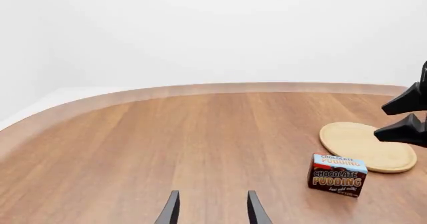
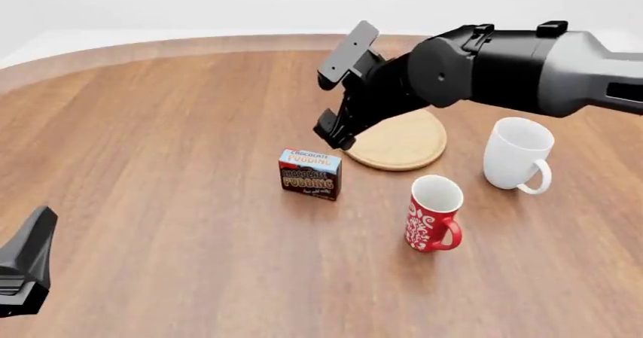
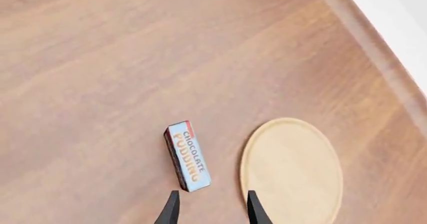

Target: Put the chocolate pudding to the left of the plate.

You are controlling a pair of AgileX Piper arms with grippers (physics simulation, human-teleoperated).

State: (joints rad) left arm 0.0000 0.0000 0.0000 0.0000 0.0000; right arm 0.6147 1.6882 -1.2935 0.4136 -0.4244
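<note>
The chocolate pudding point(image 2: 309, 174) is a small brown carton with a light blue top, standing upright on the table just left of the plate point(image 2: 407, 148), a light-wood disc. Both also show in the left wrist view, the pudding point(image 1: 337, 175) in front of the plate point(image 1: 363, 145), and in the right wrist view as pudding point(image 3: 187, 156) and plate point(image 3: 291, 169). My right gripper point(image 2: 333, 132) hovers open and empty above the gap between them, fingertips point(image 3: 172, 206) apart. My left gripper point(image 1: 212, 211) is open and empty, low at the near left, far from the carton.
A white mug point(image 2: 517, 156) stands right of the plate. A red patterned mug point(image 2: 434, 214) stands nearer, right of the pudding. The right arm's bulk point(image 2: 502, 67) spans the far right above the plate. The table's curved far edge point(image 2: 201, 44) runs behind.
</note>
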